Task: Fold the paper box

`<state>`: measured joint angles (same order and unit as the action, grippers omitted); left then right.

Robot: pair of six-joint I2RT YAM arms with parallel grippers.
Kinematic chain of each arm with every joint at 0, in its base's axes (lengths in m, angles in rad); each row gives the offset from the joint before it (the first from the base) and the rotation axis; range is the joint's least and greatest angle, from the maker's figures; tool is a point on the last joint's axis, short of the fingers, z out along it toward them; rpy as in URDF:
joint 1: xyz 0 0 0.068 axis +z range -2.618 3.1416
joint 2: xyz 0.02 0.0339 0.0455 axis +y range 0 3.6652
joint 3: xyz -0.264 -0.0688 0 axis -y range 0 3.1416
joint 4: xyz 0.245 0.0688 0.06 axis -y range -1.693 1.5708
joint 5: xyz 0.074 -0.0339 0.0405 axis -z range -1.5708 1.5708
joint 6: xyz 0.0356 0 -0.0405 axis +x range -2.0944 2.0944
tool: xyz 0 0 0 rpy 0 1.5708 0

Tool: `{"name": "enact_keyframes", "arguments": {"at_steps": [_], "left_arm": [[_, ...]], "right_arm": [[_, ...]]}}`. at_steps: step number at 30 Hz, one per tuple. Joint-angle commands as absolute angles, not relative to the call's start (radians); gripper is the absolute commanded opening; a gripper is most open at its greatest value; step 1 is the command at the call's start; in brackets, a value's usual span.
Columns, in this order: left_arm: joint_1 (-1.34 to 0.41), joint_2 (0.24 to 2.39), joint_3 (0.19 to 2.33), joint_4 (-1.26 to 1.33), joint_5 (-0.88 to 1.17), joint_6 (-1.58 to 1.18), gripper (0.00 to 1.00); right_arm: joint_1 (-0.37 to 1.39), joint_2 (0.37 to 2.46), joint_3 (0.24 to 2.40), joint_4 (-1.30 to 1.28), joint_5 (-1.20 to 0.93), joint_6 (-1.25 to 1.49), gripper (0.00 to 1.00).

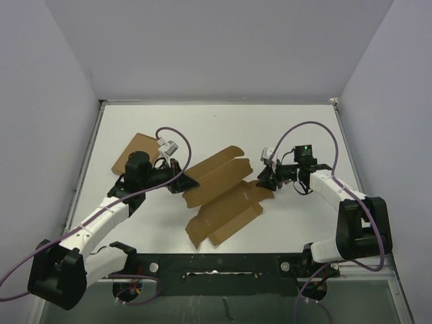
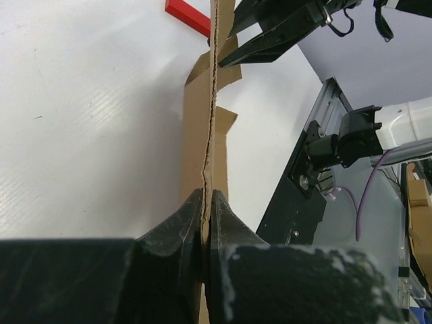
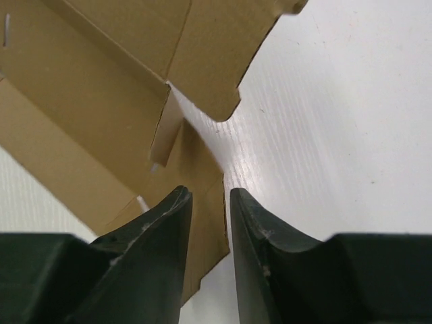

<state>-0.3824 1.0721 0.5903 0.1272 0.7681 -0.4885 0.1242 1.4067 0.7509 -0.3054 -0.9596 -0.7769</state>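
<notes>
Box [image 1: 223, 196]: brown die-cut sheet, partly folded, lying open at mid-table [image 1: 216, 128] between the two arms. Long axis runs diagonally, from near-left to far-right in the top view. Several panels are raised off the surface.

Left pincer [image 1: 181, 182]: clenched on the left edge of the box. In the left wrist view the fingers [image 2: 229, 223] are pressed together on the cardboard, and the sheet [image 2: 202, 135] stands on edge, running straight away from the pincer [image 2: 207, 196].

Right pincer [image 1: 265, 179]: at the box's right end, low over the table. In the right wrist view its fingers [image 3: 165, 223] stand slightly apart, released, with a narrow gap between them. A rounded flap of the box [image 3: 101, 101] lies just under and ahead of the pincer [image 3: 210, 196]. The flap's edge falls within the gap, but nothing looks pinched.

Other items:
- Red block [image 2: 187, 16], seen in the left wrist view only, on the table beyond the far end of the box, near the right pincer.
- Cardboard rectangle [image 1: 137, 150], flat on the table behind the left arm, apart from the box.
</notes>
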Motion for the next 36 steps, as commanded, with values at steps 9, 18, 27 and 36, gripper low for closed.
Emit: {"name": "enact_keyframes", "arguments": {"at_steps": [9,18,27,36], "left_arm": [[-0.398,1.037,0.685,0.058,0.724,-0.399,0.00],[-0.396,1.031,0.700,0.043,0.698,-0.371,0.00],[-0.394,1.028,0.705,0.056,0.675,-0.358,0.00],[-0.394,1.022,0.746,0.013,0.674,-0.312,0.00]], "right_arm": [[0.107,1.452,0.927,-0.524,-0.967,-0.853,0.37],[0.078,1.460,1.035,-0.682,-0.969,-0.885,0.51],[0.061,1.371,1.038,-0.687,-0.980,-0.920,0.72],[0.172,1.403,1.102,-0.793,-0.977,-0.956,0.87]]}}
